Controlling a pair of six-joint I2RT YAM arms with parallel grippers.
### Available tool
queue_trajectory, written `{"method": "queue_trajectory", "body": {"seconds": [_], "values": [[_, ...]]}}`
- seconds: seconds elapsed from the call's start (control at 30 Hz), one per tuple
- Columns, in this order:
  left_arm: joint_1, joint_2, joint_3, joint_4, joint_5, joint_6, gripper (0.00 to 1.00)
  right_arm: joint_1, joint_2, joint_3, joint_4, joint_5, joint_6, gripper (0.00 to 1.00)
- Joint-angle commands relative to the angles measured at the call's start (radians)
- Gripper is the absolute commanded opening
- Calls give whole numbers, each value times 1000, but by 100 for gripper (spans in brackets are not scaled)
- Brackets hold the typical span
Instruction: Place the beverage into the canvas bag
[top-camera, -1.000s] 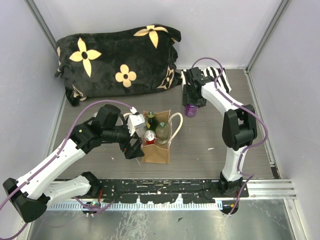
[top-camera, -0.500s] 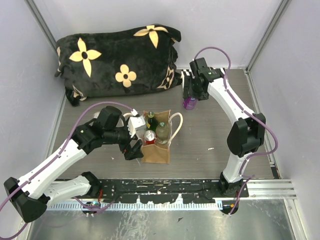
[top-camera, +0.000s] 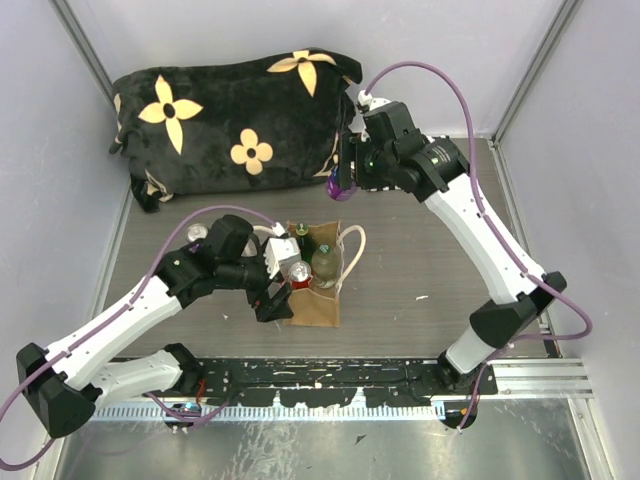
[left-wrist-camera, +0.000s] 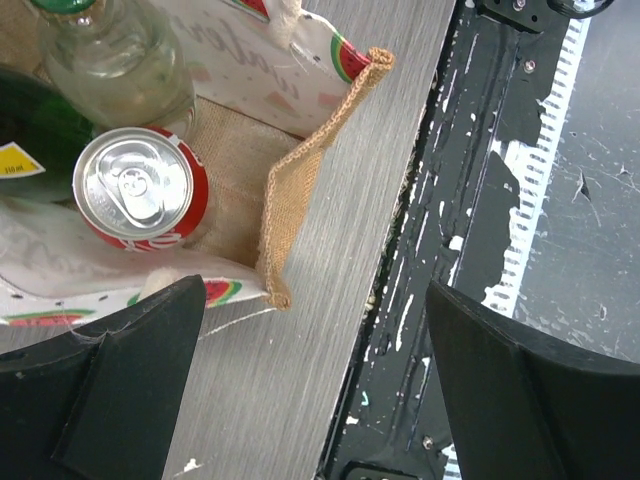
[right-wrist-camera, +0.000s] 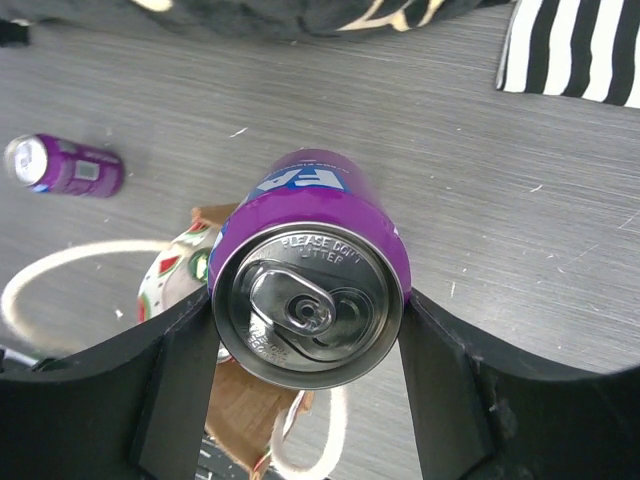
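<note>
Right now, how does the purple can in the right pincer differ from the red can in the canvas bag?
The purple can is clamped in the right pincer, outside the tan canvas bag; the red can stands inside it. The first's wall is purple, the second's red. Both tops are sealed.

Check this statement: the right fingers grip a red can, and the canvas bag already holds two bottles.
One thing is wrong: the can in the right fingers is purple, not red, as the right wrist view shows. The canvas bag does already hold a green bottle and a clear bottle.
</note>
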Motion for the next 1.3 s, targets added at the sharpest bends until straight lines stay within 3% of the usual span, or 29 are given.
{"method": "queue_trajectory", "body": {"seconds": [0.0,0.43,1.27], "values": [[-20,20,5,79,10,21,98,53,-109,18,59,4,43,1],[-63,40,-131,209,-115,124,98,196,-178,-155,106,-18,81,1],[-106,-70,-107,99,-1,79,98,380,-232,-343,43,6,165,1]]}}
